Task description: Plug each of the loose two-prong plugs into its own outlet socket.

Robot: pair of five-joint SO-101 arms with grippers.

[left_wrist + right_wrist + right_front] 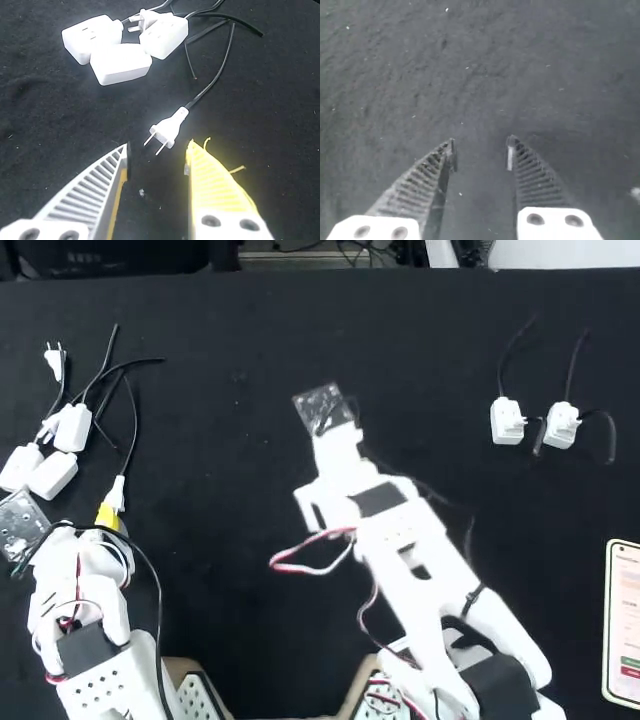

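A white two-prong plug (pixel 166 132) on a black cord lies on the black cloth, its prongs pointing at the gap of my open left gripper (pixel 157 152), just ahead of the grey and yellow fingertips. Beyond it sit three white outlet sockets (pixel 120 64), and a second plug (pixel 142 21) lies against one of them. In the high view, this gripper (pixel 68 510) is at the near left, with the plug (pixel 118 488) by its yellow finger, the sockets (pixel 52 475) just behind, and another loose plug (pixel 52 360) farther back. My right gripper (pixel 325 408) (pixel 480 150) stands open over bare cloth mid-table.
Two white blocks (pixel 508 420) (pixel 562 425) with black cords sit at the far right. A flat device (pixel 625 620) lies at the right edge. Black cords (pixel 128 410) trail across the left side. The table's back edge runs along the top.
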